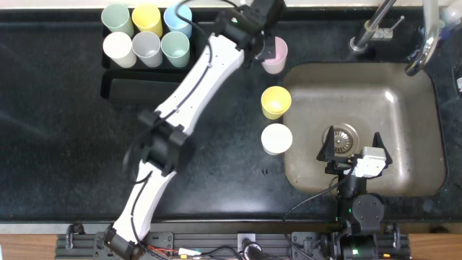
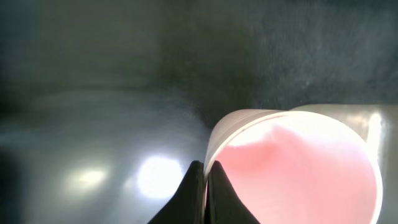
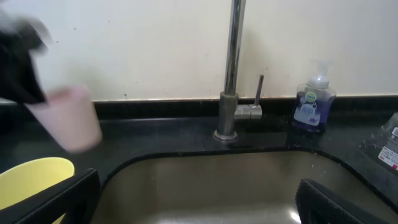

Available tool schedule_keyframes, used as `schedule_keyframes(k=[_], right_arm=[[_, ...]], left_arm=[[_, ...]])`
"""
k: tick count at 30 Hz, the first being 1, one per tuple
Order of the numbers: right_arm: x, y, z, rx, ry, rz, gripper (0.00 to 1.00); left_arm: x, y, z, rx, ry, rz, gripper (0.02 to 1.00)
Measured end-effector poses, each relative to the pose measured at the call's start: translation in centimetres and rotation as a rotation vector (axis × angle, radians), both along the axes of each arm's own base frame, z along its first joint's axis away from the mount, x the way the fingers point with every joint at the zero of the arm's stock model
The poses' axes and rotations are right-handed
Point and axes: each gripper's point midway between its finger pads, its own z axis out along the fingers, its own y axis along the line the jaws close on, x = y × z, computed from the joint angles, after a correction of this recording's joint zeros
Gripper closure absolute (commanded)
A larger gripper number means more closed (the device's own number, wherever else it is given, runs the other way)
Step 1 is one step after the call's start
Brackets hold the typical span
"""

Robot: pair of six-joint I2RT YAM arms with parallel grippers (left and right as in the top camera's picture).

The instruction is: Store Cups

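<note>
Pinching the rim of the pink cup [image 2: 292,168], the left gripper [image 2: 204,167] has its two fingers closed on the wall, one inside and one outside. The cup hangs tilted at the back of the bench, just beside the sink's [image 1: 404,180] back left corner. I cannot tell whether its base is off the bench.

The step in hand looks like carrying this cup to the black rack [image 1: 144,87] in the back left corner of the bench. Six cups already stand along the rack's back, and its front strip looks free. A thin-walled cup held by one side of the rim may swing or slip, so it should be lifted well above the standing cups, moved slowly, brought upright over a free spot, and let go only once seated.

A yellow cup [image 1: 276,101] and a white cup [image 1: 276,139] wait at the sink's left edge. The right gripper [image 1: 352,148] hovers over the sink, jaws spread wide and empty.

A soap bottle [image 3: 315,102] beside the tap [image 3: 231,74] carries a label, too small to read.
</note>
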Motion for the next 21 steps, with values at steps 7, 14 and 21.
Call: schedule_keyframes(k=[7, 14, 21], right_arm=[[0.0, 0.0, 0.0, 0.0, 0.0, 0.0, 0.003], [0.0, 0.0, 0.0, 0.001, 0.0, 0.0, 0.005], [0.0, 0.0, 0.0, 0.001, 0.0, 0.0, 0.003]], left_arm=[[-7.3, 20.7, 15.4, 0.106, -0.053, 0.449, 0.982], [-16.9, 37.0, 23.0, 0.126, -0.217, 0.876, 0.982], [-19.0, 41.6, 13.2, 0.12, -0.081, 1.026, 0.982]])
